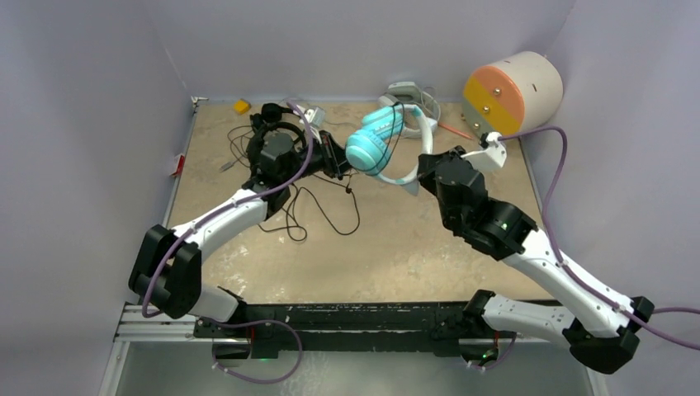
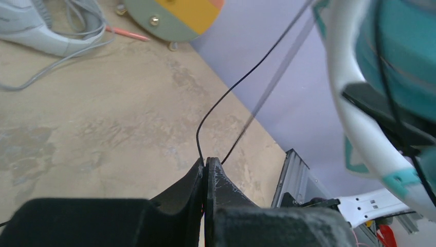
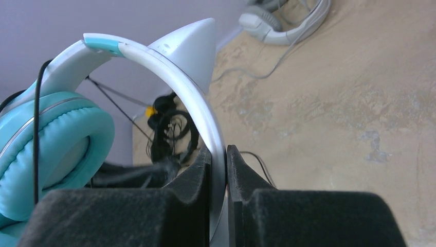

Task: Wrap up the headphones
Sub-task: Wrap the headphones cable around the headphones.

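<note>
The teal headphones with a white cat-ear band hang above the table's back middle. My right gripper is shut on the white band, and one teal ear cup shows at its left. My left gripper sits just left of the ear cups, shut on the thin black cord that rises from its fingertips toward the headphones. A black pair of headphones with tangled cords lies at the back left, partly hidden under my left arm.
A cylinder with an orange and yellow face stands at the back right corner. A grey-white headset lies by the back wall. A small yellow object sits at the back left. Walls close in on three sides.
</note>
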### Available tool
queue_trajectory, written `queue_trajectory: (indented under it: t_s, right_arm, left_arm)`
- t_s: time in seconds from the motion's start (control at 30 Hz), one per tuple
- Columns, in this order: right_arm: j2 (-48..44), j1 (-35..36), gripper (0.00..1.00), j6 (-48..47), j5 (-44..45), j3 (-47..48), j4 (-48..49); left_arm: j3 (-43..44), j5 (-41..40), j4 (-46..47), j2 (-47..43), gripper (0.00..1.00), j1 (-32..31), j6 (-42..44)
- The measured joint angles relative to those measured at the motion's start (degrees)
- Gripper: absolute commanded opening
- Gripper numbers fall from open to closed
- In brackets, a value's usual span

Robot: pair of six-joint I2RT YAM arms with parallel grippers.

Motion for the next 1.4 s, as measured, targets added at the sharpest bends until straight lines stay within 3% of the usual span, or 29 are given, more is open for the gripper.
queue_trajectory:
  t_s: [0.3,0.63,0.9,1.4]
  right_arm:
    - [12.0,0.0,0.0,3.0,11.9,10.3,-4.3]
    - [16.9,-3.5,0.0,-10.3,19.3,11.6,0.9]
    - [21.7,-6.3,0.0,-17.6,19.1,9.8,5.3]
    - [29.0,-9.0,0.0,-6.6,15.1,5.2,-3.8]
  left_arm:
    - [-10.0,-6.6,13.4,-6.1,0.0,-7.9,-3.0]
    - [-14.9,-7.1,17.4,-6.9,0.0,-9.0,-3.6]
    - [-14.9,-6.4,12.4,-7.3,0.0,-10.0,-2.8]
    - [-7.6,-8.1,-3.2,-4.5,0.01,-13.2,0.5]
